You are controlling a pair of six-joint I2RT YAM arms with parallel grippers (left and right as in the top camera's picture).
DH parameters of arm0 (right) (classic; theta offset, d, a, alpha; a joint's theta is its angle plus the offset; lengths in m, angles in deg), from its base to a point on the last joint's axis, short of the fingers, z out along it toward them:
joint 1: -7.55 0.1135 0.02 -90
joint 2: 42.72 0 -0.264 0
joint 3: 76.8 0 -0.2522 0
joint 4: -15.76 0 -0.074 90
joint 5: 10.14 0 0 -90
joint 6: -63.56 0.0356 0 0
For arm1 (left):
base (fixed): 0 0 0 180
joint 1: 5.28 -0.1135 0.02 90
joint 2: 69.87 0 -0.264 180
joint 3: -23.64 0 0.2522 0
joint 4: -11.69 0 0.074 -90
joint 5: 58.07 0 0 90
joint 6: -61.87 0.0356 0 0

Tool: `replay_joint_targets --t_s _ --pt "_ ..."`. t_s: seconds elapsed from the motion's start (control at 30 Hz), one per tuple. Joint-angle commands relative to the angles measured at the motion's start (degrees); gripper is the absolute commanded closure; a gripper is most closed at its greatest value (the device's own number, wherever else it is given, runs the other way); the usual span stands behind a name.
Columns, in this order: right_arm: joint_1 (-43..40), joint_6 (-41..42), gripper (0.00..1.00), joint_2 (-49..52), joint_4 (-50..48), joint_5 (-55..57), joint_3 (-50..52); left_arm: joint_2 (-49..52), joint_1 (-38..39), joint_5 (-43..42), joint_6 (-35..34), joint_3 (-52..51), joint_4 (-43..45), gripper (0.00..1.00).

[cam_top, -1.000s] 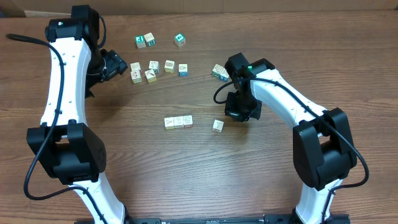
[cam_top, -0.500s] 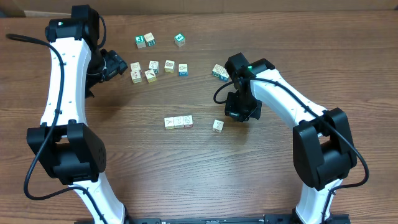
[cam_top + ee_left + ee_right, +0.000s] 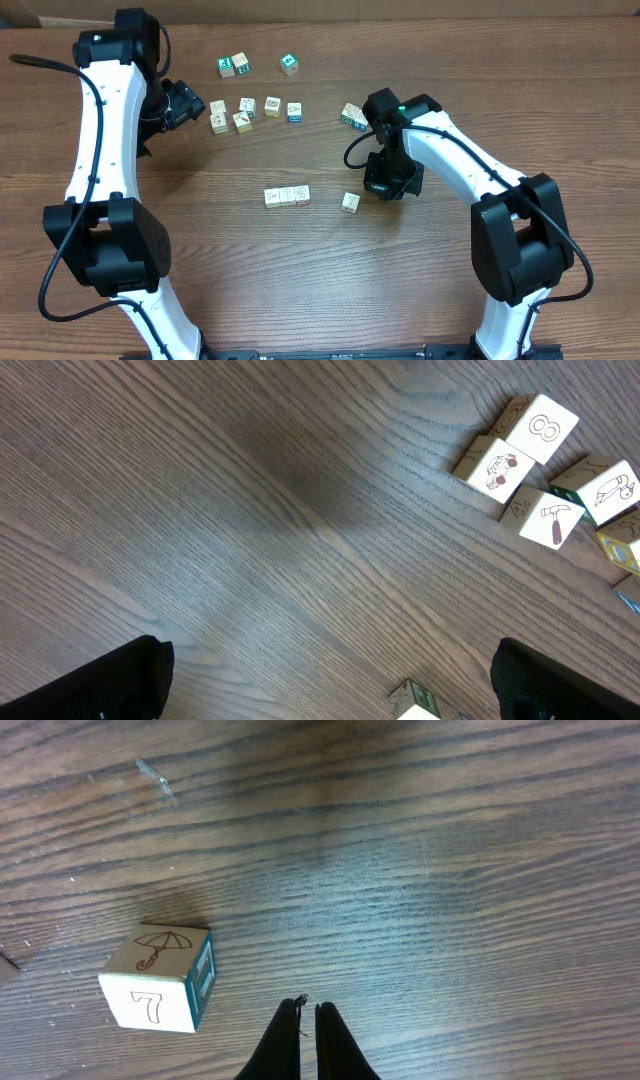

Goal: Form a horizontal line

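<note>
A: Is anything held?
B: Nothing: right gripper (image 3: 308,1012) pinched closed, left gripper (image 3: 186,101) spread wide.
A: The horizontal line (image 3: 287,196)?
B: Left of the right gripper, a lone cube (image 3: 160,978) between; its 7 is shown best by the wrist view.

About fifteen wooden cubes (image 3: 273,106), two arms (image 3: 100,120)

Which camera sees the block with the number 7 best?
The right wrist view: the block is close up, its 7 and umbrella readable. Overhead, it is probably the tiny lone block right of the row, pictures unreadable. The left wrist view misses it.
</note>
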Motion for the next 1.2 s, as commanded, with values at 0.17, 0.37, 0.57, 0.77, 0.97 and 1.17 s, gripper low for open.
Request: replay_joint_targets --t_s 0.17,0.37,0.57,0.77,0.97,1.17 --pt "0.3 0.4 0.96 -1.4 0.6 -0.1 0.3 0.5 0.5 0.2 0.2 -0.3 -0.1 0.0" --pt "0.3 0.4 0.96 -1.4 0.8 -0.1 0.3 0.5 0.5 0.2 0.2 -0.3 -0.1 0.0" --pt "0.3 0.4 0.96 -1.4 0.8 -0.1 0.3 0.5 0.5 0.2 0.2 -0.3 -0.1 0.0" --pt "0.3 0.4 0.96 -1.4 1.9 -0.1 0.3 0.5 0.5 0.2 0.2 -0.3 -0.1 0.0" --pt "0.3 0.4 0.96 -1.4 3.2 -0.1 0.3 0.5 0.5 0.2 0.2 -0.3 -0.1 0.0" --pt "0.3 0.4 0.96 -1.4 3.8 -0.1 1.1 0.5 0.5 0.2 0.2 -0.3 -0.1 0.0"
